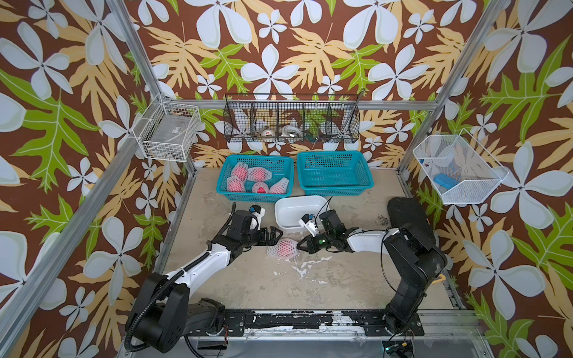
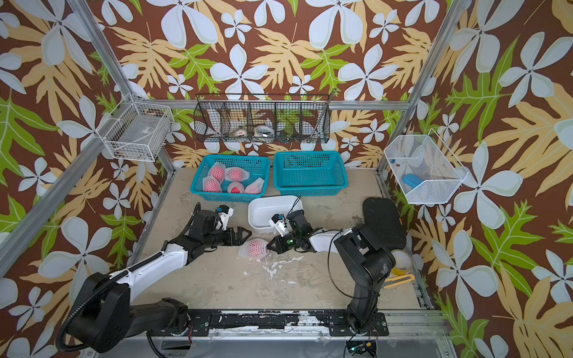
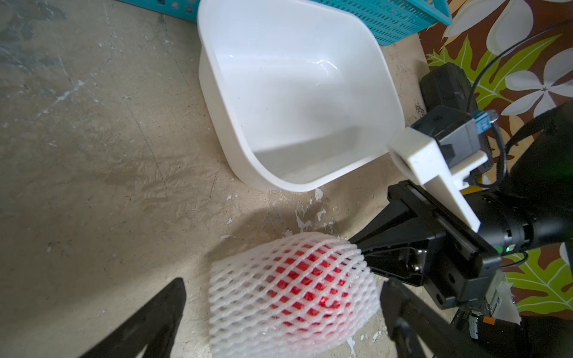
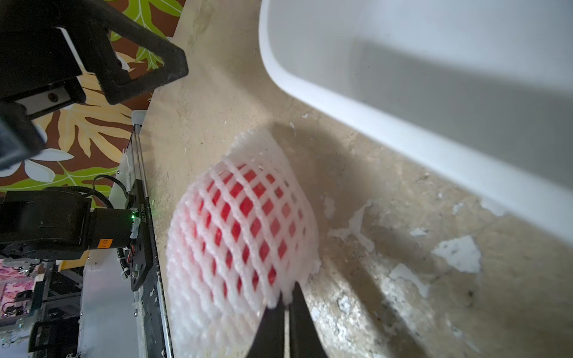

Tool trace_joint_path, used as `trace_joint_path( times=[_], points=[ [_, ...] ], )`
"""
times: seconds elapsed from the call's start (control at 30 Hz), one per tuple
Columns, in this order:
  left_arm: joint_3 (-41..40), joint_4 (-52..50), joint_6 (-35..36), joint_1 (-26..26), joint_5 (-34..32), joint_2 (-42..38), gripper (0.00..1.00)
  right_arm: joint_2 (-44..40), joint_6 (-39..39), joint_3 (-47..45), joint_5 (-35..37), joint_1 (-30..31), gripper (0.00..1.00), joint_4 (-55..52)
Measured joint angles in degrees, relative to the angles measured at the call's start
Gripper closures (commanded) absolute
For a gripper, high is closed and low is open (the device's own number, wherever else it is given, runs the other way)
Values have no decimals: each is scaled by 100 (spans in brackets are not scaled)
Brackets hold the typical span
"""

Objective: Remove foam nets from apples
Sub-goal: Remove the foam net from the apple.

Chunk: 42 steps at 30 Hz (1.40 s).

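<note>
A red apple (image 3: 310, 279) wrapped in a white foam net (image 1: 283, 248) lies on the table in front of the white tub; both top views show it. My right gripper (image 4: 286, 297) is shut on the net's tapered end (image 3: 356, 251), pinching the foam at the apple's right side. My left gripper (image 3: 283, 283) is open, above and just behind the wrapped apple and not touching it. Several more netted apples (image 1: 257, 179) lie in the left teal basket (image 1: 248, 196).
A second teal basket (image 1: 335, 189) stands at the back right. The white tub (image 1: 294, 214) sits just behind the grippers. A black pad (image 1: 406, 214) lies at the right. A yellow tape roll (image 2: 400, 263) sits near the right arm's base. Wire baskets hang on the walls.
</note>
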Motion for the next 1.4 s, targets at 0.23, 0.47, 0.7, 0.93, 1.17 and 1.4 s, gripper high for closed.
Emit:
trace_joint_path(
  times=[0.23, 0.47, 0.7, 0.93, 1.17, 1.4],
  points=[
    [13, 4, -35, 0, -20, -79, 0, -503, -28, 205, 249, 2, 100, -387],
    [61, 28, -35, 0, -20, -2, 0, -767, -133, 579, 498, 2, 100, -1325],
    [120, 61, -35, 0, -42, 31, 0, -970, -348, 1851, 1182, 4, 100, -3167],
    [164, 138, -37, 0, -39, 223, 0, -1056, -446, 2894, 1867, 122, 100, -4725],
    [157, 326, -81, 0, 7, 369, 0, -765, -516, 2914, 2284, 186, 100, -5184],
    [122, 350, -105, 0, 11, 367, 0, -435, -586, 2924, 2404, 223, 100, -5180]
  ],
)
